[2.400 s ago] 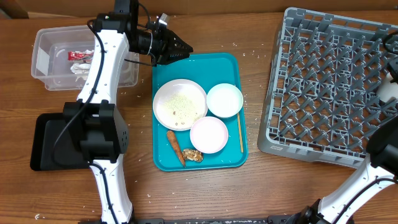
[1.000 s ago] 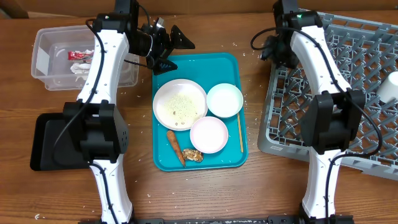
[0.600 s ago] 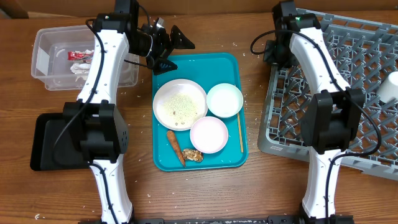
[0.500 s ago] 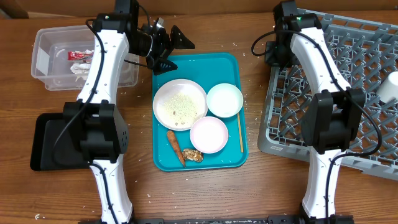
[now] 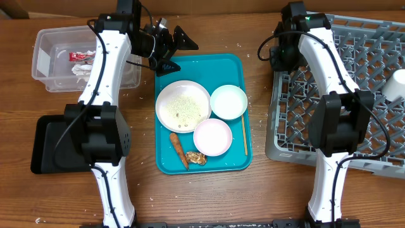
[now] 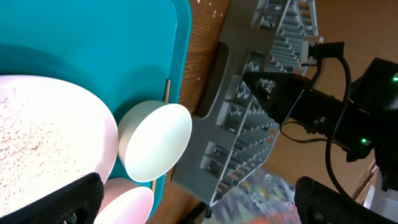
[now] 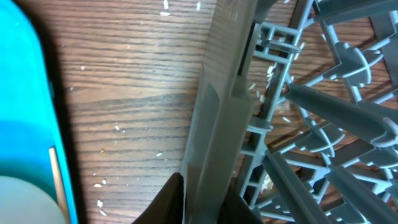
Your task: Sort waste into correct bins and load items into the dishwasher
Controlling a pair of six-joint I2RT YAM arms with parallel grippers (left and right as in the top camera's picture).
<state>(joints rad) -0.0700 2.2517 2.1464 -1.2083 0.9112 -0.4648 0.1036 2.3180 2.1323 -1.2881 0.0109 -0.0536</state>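
Where the left hand (image 5: 178,53) hangs over the far edge of the teal tray (image 5: 209,64), its fingers stand spread wide with nothing between them. Just nearer than that hand sits the round white plate (image 5: 162,104), strewn with white rice grains (image 5: 183,109). The pale green-white bowl (image 5: 228,102) touches the plate on the side toward the right hand, and the pale pink bowl (image 5: 212,137) lies nearer to us than both. Beyond the white plate from the left hand we see the orange-brown sausage stick (image 5: 178,149) and the small brown lump (image 5: 196,158), close together at the tray's near edge. A thin wooden stick (image 5: 244,135) lies along the tray's edge on the side facing the right hand.

On the left hand's outer side stands the clear tub (image 5: 42,61), holding the red-and-silver wrapper (image 5: 81,56) and crumpled napkins (image 5: 83,68). The black tray (image 5: 45,147) sits nearer, on the counter (image 5: 209,196), partly under the left arm.

The right hand (image 5: 276,56) is at the grey dish rack (image 5: 373,95) — at the rim facing the teal tray. From the wrist view its dark fingers (image 7: 169,200) sit pressed on either side of that rim, pinching it. The white cup (image 5: 397,87) rests in the rack well away from this hand — at the far side of the lattice. Loose grains dot the counter beside the pinched rim.
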